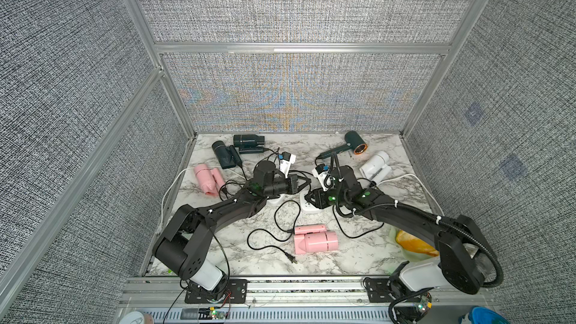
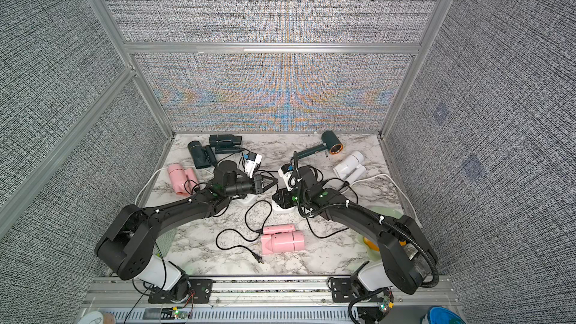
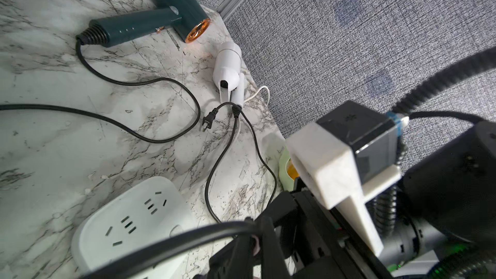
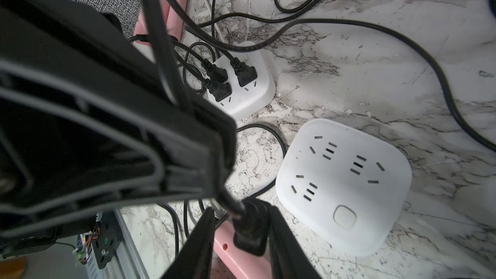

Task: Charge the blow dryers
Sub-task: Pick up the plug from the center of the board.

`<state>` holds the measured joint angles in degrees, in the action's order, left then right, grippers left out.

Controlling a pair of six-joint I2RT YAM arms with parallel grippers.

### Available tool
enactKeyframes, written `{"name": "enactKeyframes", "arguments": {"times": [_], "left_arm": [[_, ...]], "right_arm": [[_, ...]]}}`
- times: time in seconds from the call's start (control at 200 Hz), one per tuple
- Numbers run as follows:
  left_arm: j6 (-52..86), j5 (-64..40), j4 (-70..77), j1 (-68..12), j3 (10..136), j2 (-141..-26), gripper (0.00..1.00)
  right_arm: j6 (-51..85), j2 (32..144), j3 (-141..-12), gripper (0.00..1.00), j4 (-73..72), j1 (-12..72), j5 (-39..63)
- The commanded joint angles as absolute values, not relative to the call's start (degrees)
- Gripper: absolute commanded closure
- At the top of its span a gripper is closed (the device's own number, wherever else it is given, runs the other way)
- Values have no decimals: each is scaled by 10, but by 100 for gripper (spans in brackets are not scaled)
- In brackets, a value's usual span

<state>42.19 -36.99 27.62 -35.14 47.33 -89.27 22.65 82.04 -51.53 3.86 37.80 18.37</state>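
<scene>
near pink dryer: lies on its side at the front middle of the marble table, handle folded along the barrel
front plug: lies loose on the table just beside that dryer, toward the front edge, its cord curling off in loops to the left
right gripper: comes in from the right, low beside the near socket block; its fingers stand apart with the black plug between them, and a gap shows on one side of it
left gripper: comes in from the left, pinched tight on the black cord just above that plug; which dryer the cord belongs to cannot be traced
near socket block: white, square, flat on the table just beside both grippers, its slots in plain sight
far socket block: close by on the left, partly under the left arm, with three black plugs seated in it
second pink dryer: folded, on its side near the table's left edge
white dryer: folded, near the right edge; another plug lies on the table just beside its handle
copper-ringed dryer: far right by the back wall, handle unfolded and pointing toward the middle
dark teal dryer: far left, folded
other dark teal dryer: just behind it, against the back wall
</scene>
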Motion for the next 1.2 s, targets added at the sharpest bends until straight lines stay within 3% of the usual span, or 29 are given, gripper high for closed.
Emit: {"name": "enactKeyframes", "arguments": {"times": [0.0,0.535,0.74,1.011,1.196], "left_arm": [[384,-343,236,-358,481,-888,94],[374,-323,218,-371,490,-884,94],[372,-321,215,-372,490,-884,94],[364,-308,205,-373,492,-879,94],[371,-304,201,-373,493,-878,94]], "right_arm": [[233,814,-525,60,55,374,189],[258,852,-563,62,90,373,180],[261,867,-566,71,92,373,170],[265,876,-566,75,93,373,175],[267,871,-559,87,86,374,162]]}}
